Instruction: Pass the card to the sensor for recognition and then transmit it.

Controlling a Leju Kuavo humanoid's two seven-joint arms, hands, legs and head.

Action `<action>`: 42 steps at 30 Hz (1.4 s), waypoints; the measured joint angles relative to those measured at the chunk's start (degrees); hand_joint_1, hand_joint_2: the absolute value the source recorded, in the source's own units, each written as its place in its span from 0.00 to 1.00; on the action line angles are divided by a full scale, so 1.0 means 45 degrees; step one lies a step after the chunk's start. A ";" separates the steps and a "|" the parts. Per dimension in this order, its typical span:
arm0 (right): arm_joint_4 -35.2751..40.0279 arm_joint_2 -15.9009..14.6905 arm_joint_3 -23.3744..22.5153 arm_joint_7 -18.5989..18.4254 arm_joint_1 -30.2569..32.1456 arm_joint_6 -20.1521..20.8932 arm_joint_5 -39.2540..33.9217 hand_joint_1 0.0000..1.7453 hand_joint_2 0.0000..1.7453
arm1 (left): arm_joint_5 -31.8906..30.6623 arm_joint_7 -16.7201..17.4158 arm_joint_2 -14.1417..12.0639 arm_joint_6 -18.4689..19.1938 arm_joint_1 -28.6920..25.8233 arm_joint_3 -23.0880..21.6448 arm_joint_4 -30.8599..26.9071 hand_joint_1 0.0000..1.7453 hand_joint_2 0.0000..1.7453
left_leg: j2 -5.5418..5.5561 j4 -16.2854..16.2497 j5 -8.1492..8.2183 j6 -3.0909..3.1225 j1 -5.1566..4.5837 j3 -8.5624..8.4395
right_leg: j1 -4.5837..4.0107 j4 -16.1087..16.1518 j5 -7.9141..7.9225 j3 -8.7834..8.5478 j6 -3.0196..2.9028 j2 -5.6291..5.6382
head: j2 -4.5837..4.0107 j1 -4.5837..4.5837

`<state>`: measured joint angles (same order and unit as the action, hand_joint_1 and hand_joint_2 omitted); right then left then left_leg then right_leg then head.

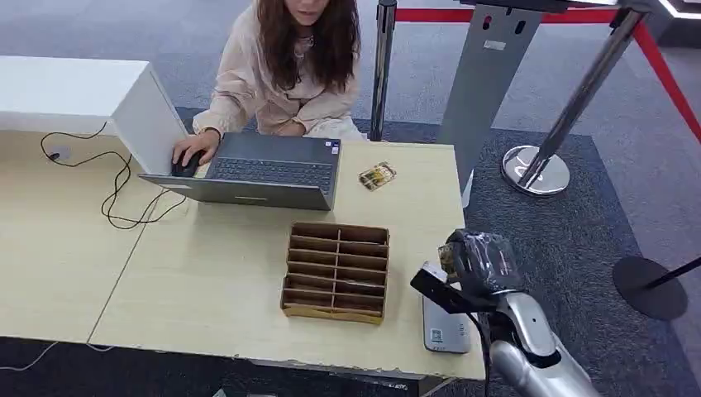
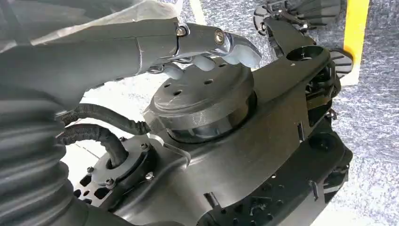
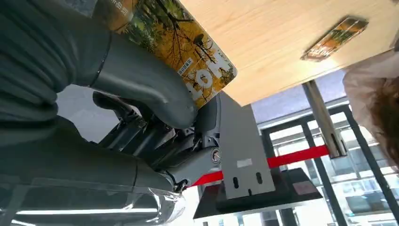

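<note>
Right hand (image 1: 482, 262) grips a card (image 3: 188, 52) with a yellow autumn-tree print, thumb pressed across its face, held over the sensor (image 1: 445, 324) at the tabletop (image 1: 207, 281) right edge. Second card (image 1: 377, 176) lies flat beside the laptop (image 1: 264, 169). Cardboard organizer (image 1: 336, 271) mid-tabletop. Left hand (image 2: 207, 47) hangs low with nothing in it, fingers extended.

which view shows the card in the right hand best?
Right wrist view: the card with its yellow tree print sits close up, pinched under the right hand's thumb. In the head view the hand hides it. The left wrist view looks elsewhere.
</note>
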<state>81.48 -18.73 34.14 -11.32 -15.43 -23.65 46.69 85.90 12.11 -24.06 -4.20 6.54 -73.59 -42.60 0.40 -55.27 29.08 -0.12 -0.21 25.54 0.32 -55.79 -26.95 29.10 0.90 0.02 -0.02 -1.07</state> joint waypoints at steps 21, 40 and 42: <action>-0.1491 0.0354 0.0694 -0.0311 -0.0455 -0.0097 -0.0010 1.00 1.00 | 0.0073 -0.0005 0.0000 0.0000 0.0004 -0.0005 -0.0063 0.00 1.00 | -0.0001 0.0000 0.0000 0.0000 0.0000 -0.0001 | 0.0000 0.0000 0.0000 0.0001 0.0000 0.0000 | 0.0000 0.0000; -0.2773 0.0500 0.0927 -0.0161 -0.0732 -0.0432 -0.0272 1.00 1.00 | 0.0112 -0.0010 0.0000 0.0000 0.0009 -0.0015 -0.0068 0.00 1.00 | -0.0003 0.0000 0.0000 0.0000 -0.0001 -0.0002 | 0.0001 0.0000 0.0000 0.0001 0.0000 0.0001 | 0.0000 0.0000; -0.2914 0.0524 0.0932 -0.0083 -0.0793 -0.0558 -0.0277 1.00 1.00 | 0.0112 -0.0010 0.0000 0.0000 0.0012 -0.0015 -0.0068 0.00 1.00 | -0.0001 0.0000 0.0000 0.0000 -0.0001 0.0000 | 0.0001 0.0000 0.0000 0.0001 0.0000 0.0000 | 0.0004 0.0000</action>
<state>68.37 -16.37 38.34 -11.69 -19.00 -26.16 45.44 86.40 12.07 -24.06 -4.20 6.59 -73.66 -42.91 0.40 -55.27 29.08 -0.12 -0.22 25.54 0.33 -55.79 -26.95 29.10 0.90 0.02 0.00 -1.07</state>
